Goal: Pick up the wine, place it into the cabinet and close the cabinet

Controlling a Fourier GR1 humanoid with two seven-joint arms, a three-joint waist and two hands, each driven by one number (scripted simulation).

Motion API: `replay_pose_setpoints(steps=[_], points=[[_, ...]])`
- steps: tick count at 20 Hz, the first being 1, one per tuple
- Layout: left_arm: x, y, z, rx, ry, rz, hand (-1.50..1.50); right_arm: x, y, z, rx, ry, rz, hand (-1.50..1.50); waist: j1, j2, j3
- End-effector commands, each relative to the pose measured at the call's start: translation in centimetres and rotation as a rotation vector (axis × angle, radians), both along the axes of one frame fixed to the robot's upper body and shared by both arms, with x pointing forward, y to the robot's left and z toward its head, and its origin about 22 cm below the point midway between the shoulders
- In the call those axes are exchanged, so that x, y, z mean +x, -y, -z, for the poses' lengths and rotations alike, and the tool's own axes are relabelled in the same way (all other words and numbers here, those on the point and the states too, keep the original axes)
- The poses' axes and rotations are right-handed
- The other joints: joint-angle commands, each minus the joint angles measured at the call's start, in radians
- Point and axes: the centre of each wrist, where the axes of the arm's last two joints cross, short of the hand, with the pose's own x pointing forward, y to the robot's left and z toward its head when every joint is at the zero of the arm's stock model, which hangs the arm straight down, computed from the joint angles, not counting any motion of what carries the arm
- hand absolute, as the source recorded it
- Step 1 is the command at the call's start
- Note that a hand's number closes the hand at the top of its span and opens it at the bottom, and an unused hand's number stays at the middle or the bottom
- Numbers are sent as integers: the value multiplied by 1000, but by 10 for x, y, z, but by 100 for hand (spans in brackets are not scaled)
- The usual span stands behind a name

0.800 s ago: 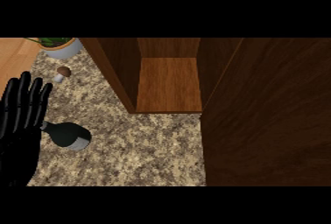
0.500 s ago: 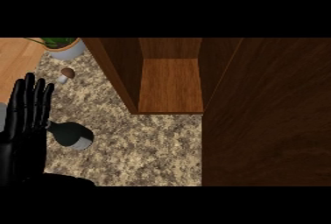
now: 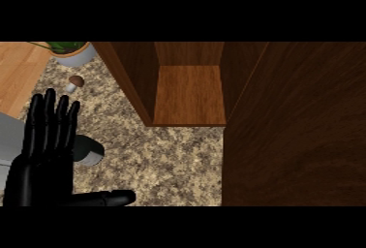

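Observation:
The wine bottle (image 3: 90, 149) shows as a dark rounded shape with a pale grey edge on the speckled counter (image 3: 164, 160), left of the cabinet. My left hand (image 3: 44, 164) is open just left of it, fingers straight and pointing away from me. The fingers' edge overlaps the bottle's left side, and the thumb sticks out to the right below it. I cannot tell whether the hand touches the bottle. The wooden cabinet (image 3: 190, 97) stands open with a bare shelf inside. Its dark door (image 3: 293, 131) is swung out and fills the right side. My right hand is out of sight.
A potted plant (image 3: 72, 52) stands at the back left corner. A small brown mushroom (image 3: 73, 83) lies on the counter in front of it. The counter's left edge borders a light wooden floor (image 3: 18, 72).
My left hand has come further into view and toward the wine bottle, now overlapping its left side. Its thumb now shows at the bottom. The bottle has stayed in place.

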Motion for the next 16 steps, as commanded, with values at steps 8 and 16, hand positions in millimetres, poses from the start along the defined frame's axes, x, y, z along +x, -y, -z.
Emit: replay_pose_setpoints(steps=[8,16], points=[[-11,23,-30,-33,10,-2,-150,-28,1,-38,-7,-16,-32,-150,2,0,0],[-35,29,-49,-54,7,-74,-150,-29,-19,-40,18,-28,-23,-150,4,-1,0]])
